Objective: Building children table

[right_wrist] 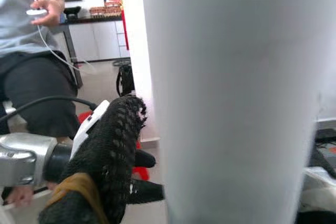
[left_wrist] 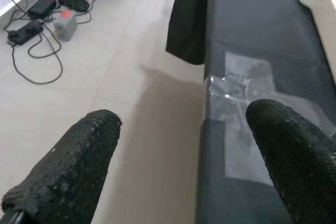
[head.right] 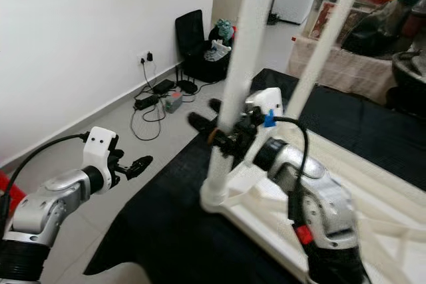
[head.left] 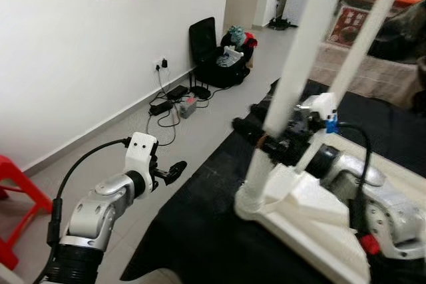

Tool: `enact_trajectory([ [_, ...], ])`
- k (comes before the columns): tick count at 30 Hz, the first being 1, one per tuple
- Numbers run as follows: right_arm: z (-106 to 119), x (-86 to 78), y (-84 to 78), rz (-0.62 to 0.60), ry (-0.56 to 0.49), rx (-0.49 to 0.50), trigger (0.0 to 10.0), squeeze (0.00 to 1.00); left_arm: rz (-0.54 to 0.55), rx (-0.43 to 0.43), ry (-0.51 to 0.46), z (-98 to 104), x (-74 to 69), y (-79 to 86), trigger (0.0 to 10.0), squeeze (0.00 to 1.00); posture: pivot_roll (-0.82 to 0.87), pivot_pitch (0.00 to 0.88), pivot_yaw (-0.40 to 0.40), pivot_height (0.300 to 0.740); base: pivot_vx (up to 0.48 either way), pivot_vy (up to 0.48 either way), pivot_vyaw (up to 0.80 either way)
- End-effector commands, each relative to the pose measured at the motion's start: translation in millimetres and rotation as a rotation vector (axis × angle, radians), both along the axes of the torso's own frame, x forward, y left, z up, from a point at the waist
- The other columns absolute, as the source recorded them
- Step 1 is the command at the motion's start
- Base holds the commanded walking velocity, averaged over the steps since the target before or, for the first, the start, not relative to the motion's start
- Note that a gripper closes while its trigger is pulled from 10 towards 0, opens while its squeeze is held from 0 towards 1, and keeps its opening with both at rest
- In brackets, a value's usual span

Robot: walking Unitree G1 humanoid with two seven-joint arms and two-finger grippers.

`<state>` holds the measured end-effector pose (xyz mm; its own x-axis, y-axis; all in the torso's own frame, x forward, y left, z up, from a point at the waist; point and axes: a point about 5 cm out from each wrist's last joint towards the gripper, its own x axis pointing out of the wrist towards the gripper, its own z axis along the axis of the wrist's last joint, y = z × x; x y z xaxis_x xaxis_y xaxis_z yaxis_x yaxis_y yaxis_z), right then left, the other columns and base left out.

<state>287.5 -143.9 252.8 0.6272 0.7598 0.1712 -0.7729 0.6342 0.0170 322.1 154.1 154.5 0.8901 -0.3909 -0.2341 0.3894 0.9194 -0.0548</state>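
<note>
Cables [head.left: 174, 106] and black bag [head.left: 214, 58] along wall. My right gripper [head.right: 223, 131] clasps upright white table leg [head.right: 241, 64], long axis vertical; my left gripper [head.left: 174, 172] gapes, holding nothing.

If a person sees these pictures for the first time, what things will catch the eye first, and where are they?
The eye goes first to the white table leg, standing upright from the corner of the upturned white table on the black mat, with the right gripper closed around it low down. A second leg rises behind it. To the left, the left gripper hangs open over the tiled floor, touching nothing.
</note>
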Motion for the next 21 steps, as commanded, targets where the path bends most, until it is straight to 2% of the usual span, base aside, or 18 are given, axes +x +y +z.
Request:
enact_trajectory([
  [1, -2, 5.3, 3.2, 0.001, 0.017, 0.01, 0.9, 0.0, -0.006, 0.005, 0.005, -2, -0.2, -1.2, 10.0, 0.0, 0.12, 0.0, -0.095, 0.74, 0.0, 0.0, 0.0],
  [2, -4, 8.6, 2.1, -0.019, 0.034, 0.019, 0.0, 0.0, -0.004, 0.007, 0.004, -2, -0.6, -0.4, 10.0, 0.0, 0.12, 0.0, -0.098, 0.74, 0.0, 0.0, 0.0],
  [4, -4, 8.6, 2.1, -0.019, 0.034, 0.019, 0.0, 0.0, -0.004, 0.007, 0.004, -2, -0.6, -0.4, 10.0, 0.0, 0.12, 0.0, -0.098, 0.74, 0.0, 0.0, 0.0],
  [5, -7, 12.4, 0.4, -0.056, 0.044, 0.019, 0.0, 0.0, -0.002, 0.008, 0.004, -2, -0.9, 0.4, 10.0, 0.0, 0.12, 0.0, -0.097, 0.74, 0.0, 0.0, 0.0],
  [6, -18, 22.6, -5.9, -0.193, 0.105, -0.021, 0.0, 0.0, 0.001, 0.009, 0.005, -2, -1.6, 1.3, 10.0, 0.0, 0.12, 0.0, -0.094, 0.74, 0.0, 0.0, 0.0],
  [8, -41, 39.2, -26.7, -0.498, 0.191, -0.173, 0.0, 0.0, 0.003, 0.012, 0.007, -3, -2.5, 2.1, 10.0, 0.0, 0.11, 0.0, -0.089, 0.74, 0.0, 0.0, 0.0],
  [9, -51, 44.7, -46.1, -0.698, 0.241, -0.197, 0.0, 0.0, 0.004, 0.013, 0.009, -4, -2.6, 1.4, 10.0, 0.0, 0.11, 0.0, -0.086, 0.74, 0.0, 0.0, 0.0],
  [10, -57, 46.2, -58.4, -0.815, 0.271, -0.201, 0.0, 0.0, 0.005, 0.013, 0.011, -4, -2.6, 0.9, 10.0, 0.0, 0.11, 0.0, -0.086, 0.74, 0.0, 0.0, 0.0],
  [11, -61, 46.5, -65.2, -0.879, 0.292, -0.196, 0.0, 0.0, 0.005, 0.014, 0.011, -5, -2.5, 0.5, 10.0, 0.0, 0.11, 0.0, -0.086, 0.74, 0.0, 0.0, 0.0],
  [12, -70, 42.0, -83.4, -1.032, 0.308, -0.2, 0.0, 0.0, 0.006, 0.014, 0.012, -5, -2.0, -0.3, 10.0, 0.0, 0.1, 0.0, -0.08, 0.74, 0.0, 0.0, 0.0],
  [13, -70, 42.0, -83.4, -1.032, 0.308, -0.2, 0.0, 0.0, 0.006, 0.014, 0.012, -5, -2.0, -0.3, 10.0, 0.0, 0.1, 0.0, -0.08, 0.74, 0.0, 0.0, 0.0],
  [14, -76, 38.0, -94.9, -1.127, 0.313, -0.21, 0.0, 0.0, 0.006, 0.013, 0.012, -5, -1.6, -0.9, 10.0, 0.0, 0.1, 0.0, -0.08, 0.74, 0.0, 0.0, 0.0],
  [16, -76, 38.0, -94.9, -1.127, 0.313, -0.21, 0.0, 0.0, 0.006, 0.013, 0.012, -5, -1.6, -0.9, 10.0, 0.0, 0.1, 0.0, -0.08, 0.74, 0.0, 0.0, 0.0],
  [17, -86, 30.9, -104.3, -1.206, 0.363, -0.195, 0.0, 0.0, 0.008, 0.013, 0.013, -4, -1.0, -1.4, 10.0, 0.0, 0.09, 0.0, -0.079, 0.74, 0.0, 0.0, 0.0],
  [18, -86, 30.9, -104.3, -1.206, 0.363, -0.195, 0.0, 0.0, 0.008, 0.013, 0.013, -4, -1.0, -1.4, 10.0, 0.0, 0.09, 0.0, -0.079, 0.74, 0.0, 0.0, 0.0],
  [19, -93, 23.8, -107.3, -1.258, 0.389, -0.194, 0.0, 0.0, 0.009, 0.012, 0.014, -4, -0.7, -1.6, 10.0, 0.0, 0.09, 0.0, -0.074, 0.74, 0.0, 0.0, 0.0],
  [21, -93, 23.8, -107.3, -1.258, 0.389, -0.194, 0.0, 0.0, 0.009, 0.012, 0.014, -4, -0.7, -1.6, 10.0, 0.0, 0.09, 0.0, -0.074, 0.74, 0.0, 0.0, 0.0],
])
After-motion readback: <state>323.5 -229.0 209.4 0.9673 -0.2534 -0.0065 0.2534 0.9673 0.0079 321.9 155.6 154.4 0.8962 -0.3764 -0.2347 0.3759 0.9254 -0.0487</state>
